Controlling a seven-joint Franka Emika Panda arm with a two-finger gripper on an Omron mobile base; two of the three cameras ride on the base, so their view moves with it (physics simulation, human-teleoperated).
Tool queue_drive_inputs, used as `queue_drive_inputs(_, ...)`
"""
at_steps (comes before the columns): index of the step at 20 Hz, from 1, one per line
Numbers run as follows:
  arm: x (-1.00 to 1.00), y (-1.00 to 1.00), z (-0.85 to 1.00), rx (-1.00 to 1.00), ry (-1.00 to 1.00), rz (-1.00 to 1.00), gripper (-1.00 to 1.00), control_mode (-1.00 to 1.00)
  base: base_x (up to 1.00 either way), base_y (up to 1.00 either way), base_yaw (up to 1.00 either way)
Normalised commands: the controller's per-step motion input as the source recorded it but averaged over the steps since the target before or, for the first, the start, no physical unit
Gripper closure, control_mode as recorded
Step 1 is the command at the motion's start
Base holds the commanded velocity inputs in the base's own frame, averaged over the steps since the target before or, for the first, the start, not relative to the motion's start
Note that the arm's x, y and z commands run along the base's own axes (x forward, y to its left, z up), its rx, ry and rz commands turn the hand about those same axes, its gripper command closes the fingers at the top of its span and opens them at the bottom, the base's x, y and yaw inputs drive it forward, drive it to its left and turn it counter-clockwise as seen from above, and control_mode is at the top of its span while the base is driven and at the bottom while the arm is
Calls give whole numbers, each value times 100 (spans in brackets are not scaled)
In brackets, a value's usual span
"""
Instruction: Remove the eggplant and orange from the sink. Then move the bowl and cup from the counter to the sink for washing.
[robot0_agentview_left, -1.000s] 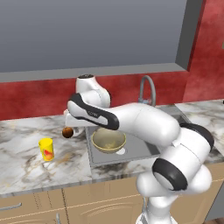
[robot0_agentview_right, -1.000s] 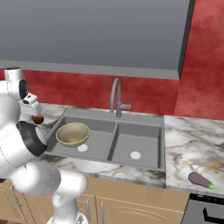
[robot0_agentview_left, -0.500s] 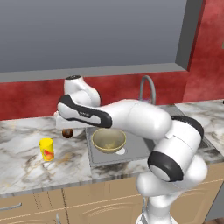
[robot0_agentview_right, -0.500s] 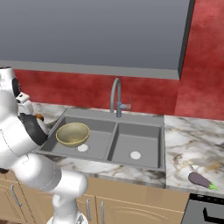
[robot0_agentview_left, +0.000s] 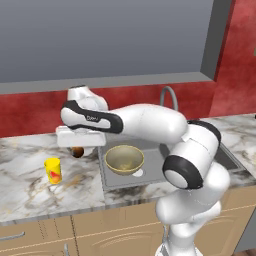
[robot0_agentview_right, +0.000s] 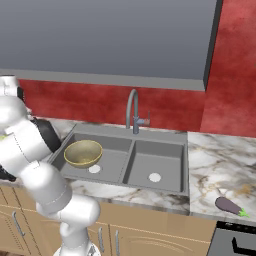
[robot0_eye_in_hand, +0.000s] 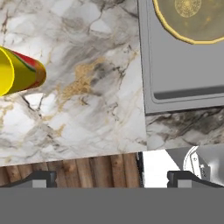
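The gripper (robot0_eye_in_hand: 111, 177) hangs over the marble bench (robot0_agentview_left: 25, 175) left of the sink (robot0_agentview_left: 150, 172), its two fingertips (robot0_eye_in_hand: 41, 178) standing wide apart with nothing between them. In the hand view it looks down on bare marble near the bench's front edge, between the cup (robot0_eye_in_hand: 17, 72) at the left of that view and the sink's left rim at the right.

The cup stands upright on the bench, well left of the sink and nearer the front edge than the back; its red-orange mark shows on the side.

The bowl (robot0_agentview_left: 124, 160) sits upright in the sink's left basin, close to that basin's white drain (robot0_agentview_right: 94, 169). From the right base view it lies towards the left wall of the basin.

The orange (robot0_agentview_left: 77, 151) rests on the bench just beside the sink's left rim, towards the back, partly hidden under the robot's white hand.

The eggplant (robot0_agentview_right: 231, 205) lies on its side on the bench right of the sink, near the front edge and well apart from the sink rim.

The right basin holds nothing but its drain (robot0_agentview_right: 154, 177). The tap (robot0_agentview_right: 134, 112) rises behind the divider between the two basins.
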Motion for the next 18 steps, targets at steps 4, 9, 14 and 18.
queue_drive_inputs(4,6,19,-4,0,6,0,-100,-100,0,0,0)
queue_drive_inputs(9,2,15,-1,0,0,0,-100,-100,0,0,0)
queue_drive_inputs(14,0,11,0,-1,0,-2,-100,-100,0,0,0)
queue_drive_inputs(18,2,5,-1,0,0,-5,-100,-100,0,0,0)
